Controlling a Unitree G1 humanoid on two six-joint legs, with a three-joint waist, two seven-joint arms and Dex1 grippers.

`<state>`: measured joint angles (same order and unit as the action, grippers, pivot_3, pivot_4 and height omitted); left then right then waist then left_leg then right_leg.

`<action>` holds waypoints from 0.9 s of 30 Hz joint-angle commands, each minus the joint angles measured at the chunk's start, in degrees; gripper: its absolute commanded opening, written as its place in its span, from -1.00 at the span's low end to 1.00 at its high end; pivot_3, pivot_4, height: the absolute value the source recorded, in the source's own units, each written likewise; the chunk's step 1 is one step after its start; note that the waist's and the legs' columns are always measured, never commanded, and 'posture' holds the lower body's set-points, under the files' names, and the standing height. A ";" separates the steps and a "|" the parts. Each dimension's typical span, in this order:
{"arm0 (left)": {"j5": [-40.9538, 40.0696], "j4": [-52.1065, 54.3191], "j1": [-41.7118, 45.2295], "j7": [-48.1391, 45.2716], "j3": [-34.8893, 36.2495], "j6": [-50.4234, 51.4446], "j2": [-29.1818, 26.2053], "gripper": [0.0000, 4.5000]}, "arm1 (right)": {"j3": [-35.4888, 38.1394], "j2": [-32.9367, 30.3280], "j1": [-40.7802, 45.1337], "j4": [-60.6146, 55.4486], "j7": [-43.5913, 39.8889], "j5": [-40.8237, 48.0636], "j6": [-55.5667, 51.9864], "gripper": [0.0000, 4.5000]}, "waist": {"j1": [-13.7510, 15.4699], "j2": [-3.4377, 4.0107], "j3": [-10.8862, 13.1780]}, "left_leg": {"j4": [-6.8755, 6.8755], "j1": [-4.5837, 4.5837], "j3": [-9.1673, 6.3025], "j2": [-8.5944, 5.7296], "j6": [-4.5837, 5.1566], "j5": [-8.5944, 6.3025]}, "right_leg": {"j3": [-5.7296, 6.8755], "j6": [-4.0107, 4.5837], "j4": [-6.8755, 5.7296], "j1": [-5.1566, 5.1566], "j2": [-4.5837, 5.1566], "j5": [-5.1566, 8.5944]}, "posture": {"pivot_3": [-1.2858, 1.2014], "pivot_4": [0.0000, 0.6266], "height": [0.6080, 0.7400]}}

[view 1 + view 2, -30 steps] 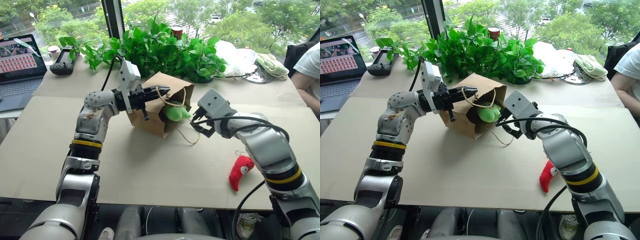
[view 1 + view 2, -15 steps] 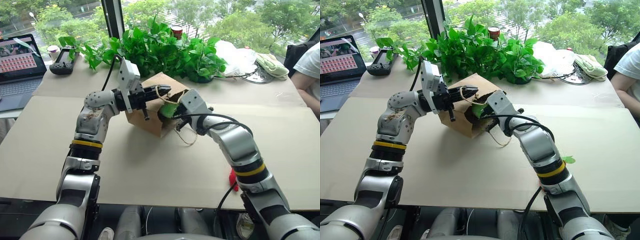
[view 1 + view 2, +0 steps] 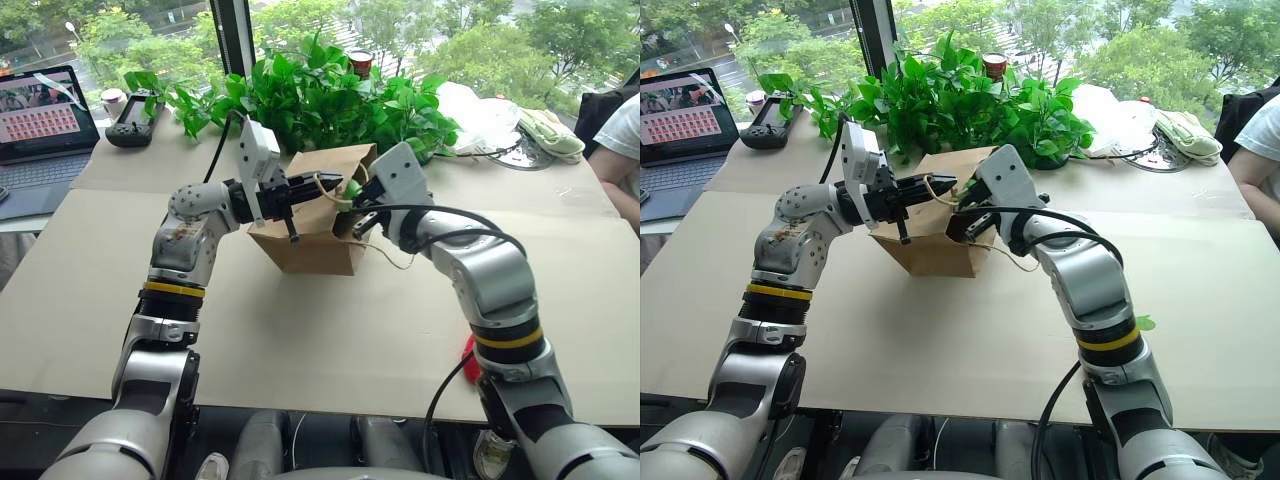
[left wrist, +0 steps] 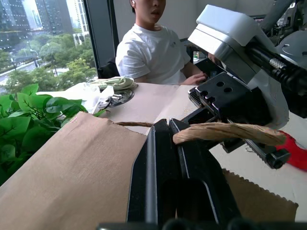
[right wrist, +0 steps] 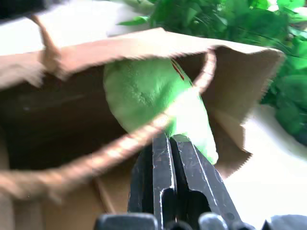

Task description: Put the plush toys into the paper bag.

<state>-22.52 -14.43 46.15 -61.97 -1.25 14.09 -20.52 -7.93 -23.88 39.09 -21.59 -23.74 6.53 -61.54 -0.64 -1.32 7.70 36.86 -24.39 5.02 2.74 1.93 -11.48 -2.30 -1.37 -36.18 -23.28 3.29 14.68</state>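
Green toy [image 5: 148, 91] half in bag [image 3: 310, 245]; left [image 3: 322, 187] gripper closed on a handle, right shut at the toy, apparently. Next: red toy [image 3: 467, 360], 5 o'clock.

Bright window daylight, soft shadows, right wrist view blurred

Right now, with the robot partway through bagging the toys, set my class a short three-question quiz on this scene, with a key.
1. True or false: the red chili toy is already inside the paper bag.
2. What is the left gripper shut on? A) the bag's cord handle B) a plant leaf C) the chili toy
3. Where is the green plush toy?

Key:
1. False; it lies on the table beside the right arm.
2. A.
3. In the bag's mouth, right at the tips of the shut right gripper.
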 commanded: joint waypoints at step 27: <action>-4.41 3.88 0.43 -5.97 0.05 4.68 -1.12 -1.00 | -0.87 -6.95 -2.57 -11.85 0.26 5.77 -3.83 -0.99 | -0.10 0.00 0.00 | 0.01 0.00 -0.04 -0.01 0.02 -0.01 | -0.06 -0.02 0.05 0.00 -0.02 0.02 | 0.03 -0.52 1.00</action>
<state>-25.11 -13.23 44.79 -67.26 -1.46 18.10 -21.69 -7.28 -31.66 33.87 -34.25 -24.71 14.07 -68.46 -0.74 -1.32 7.70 36.88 -24.37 4.99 2.74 1.96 -11.49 -2.37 -1.39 -36.13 -23.28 3.25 14.70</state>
